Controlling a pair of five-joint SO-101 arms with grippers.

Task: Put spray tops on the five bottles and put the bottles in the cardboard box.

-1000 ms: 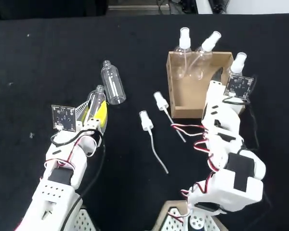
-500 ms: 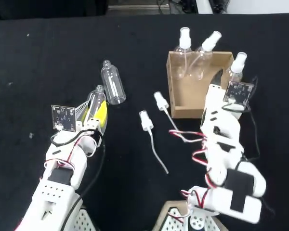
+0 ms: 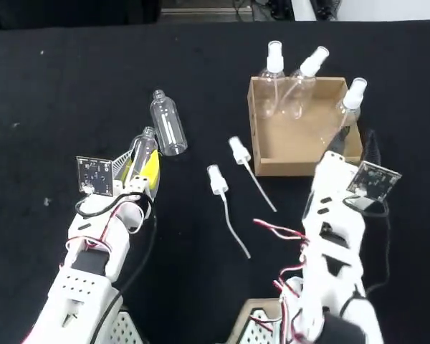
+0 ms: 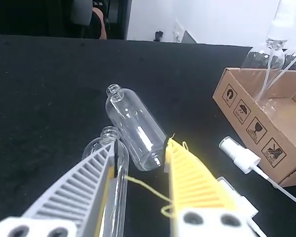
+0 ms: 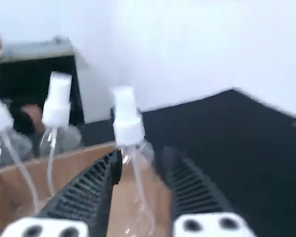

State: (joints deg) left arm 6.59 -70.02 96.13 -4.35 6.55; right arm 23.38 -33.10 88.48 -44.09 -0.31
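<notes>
We judge the task a little past halfway. Three bottles wear spray tops and sit in the cardboard box (image 3: 255, 122); two bottles are still uncapped on the table (image 3: 57, 72).

The right gripper (image 5: 139, 157) has its jaws apart and holds nothing. Just beyond its tips the third capped bottle (image 3: 346, 111) leans tilted at the right wall of the box. The other two capped bottles (image 3: 272, 80) (image 3: 303, 82) stand against the far wall.

The left gripper (image 4: 140, 148) is partly open and clamps nothing. One open bottle (image 4: 108, 145) lies between its jaws, against the grey one and clear of the yellow one. The second open bottle (image 4: 135, 126) lies on its side just beside the first.

Two loose spray tops (image 3: 217, 179) (image 3: 239, 150), tubes trailing, lie on the table between the open bottles and the box, touching neither.

Outstanding, in our judgement: fit both tops, then box both bottles.
</notes>
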